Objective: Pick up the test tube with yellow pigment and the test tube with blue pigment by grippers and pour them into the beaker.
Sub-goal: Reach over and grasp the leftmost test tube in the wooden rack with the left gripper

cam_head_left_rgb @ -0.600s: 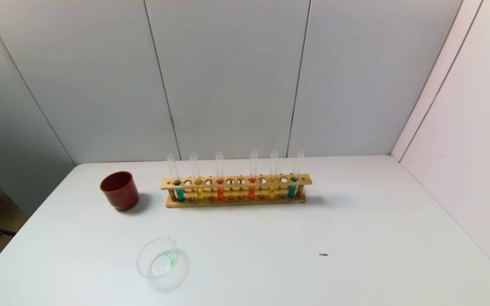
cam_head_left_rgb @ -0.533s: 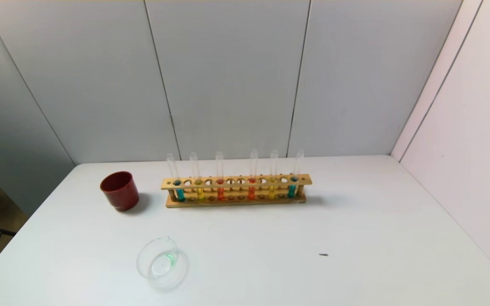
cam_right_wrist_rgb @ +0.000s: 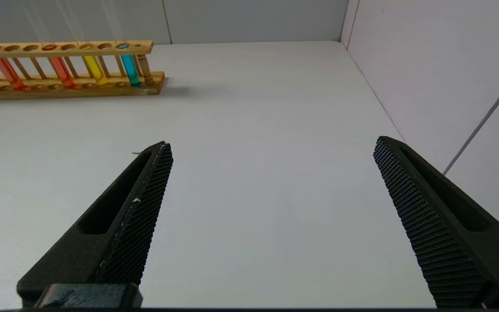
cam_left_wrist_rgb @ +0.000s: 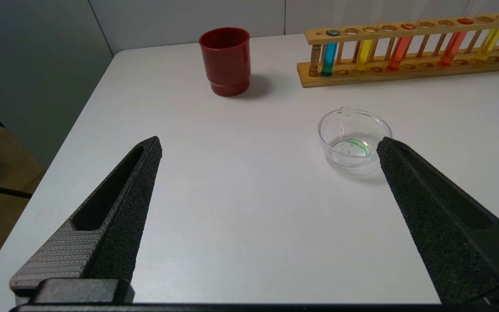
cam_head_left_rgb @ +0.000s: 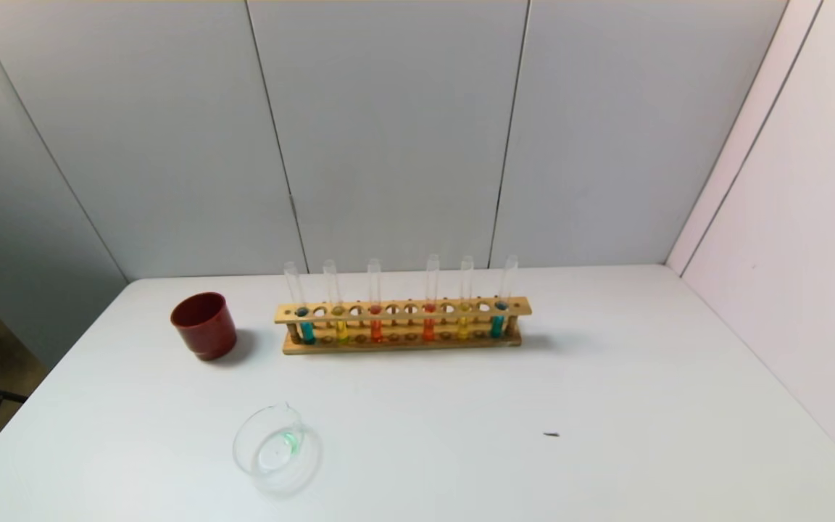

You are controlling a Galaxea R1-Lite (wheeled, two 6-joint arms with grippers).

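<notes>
A wooden rack [cam_head_left_rgb: 403, 341] stands at the back of the white table with several upright tubes. Blue-liquid tubes stand at its left end [cam_head_left_rgb: 306, 330] and right end [cam_head_left_rgb: 497, 324]. Yellow-liquid tubes stand beside them, one at the left [cam_head_left_rgb: 341, 330] and one at the right [cam_head_left_rgb: 463, 326]. The clear beaker [cam_head_left_rgb: 277, 449] sits at the front left with a green trace on its bottom. My left gripper [cam_left_wrist_rgb: 269, 143] is open and empty above the table, short of the beaker [cam_left_wrist_rgb: 354, 141]. My right gripper [cam_right_wrist_rgb: 271, 145] is open and empty over bare table. Neither gripper shows in the head view.
A dark red cup [cam_head_left_rgb: 204, 325] stands left of the rack. Two orange-red tubes [cam_head_left_rgb: 376, 328] fill the rack's middle. A small dark speck [cam_head_left_rgb: 551, 434] lies at the front right. Grey panels wall in the table at the back and right.
</notes>
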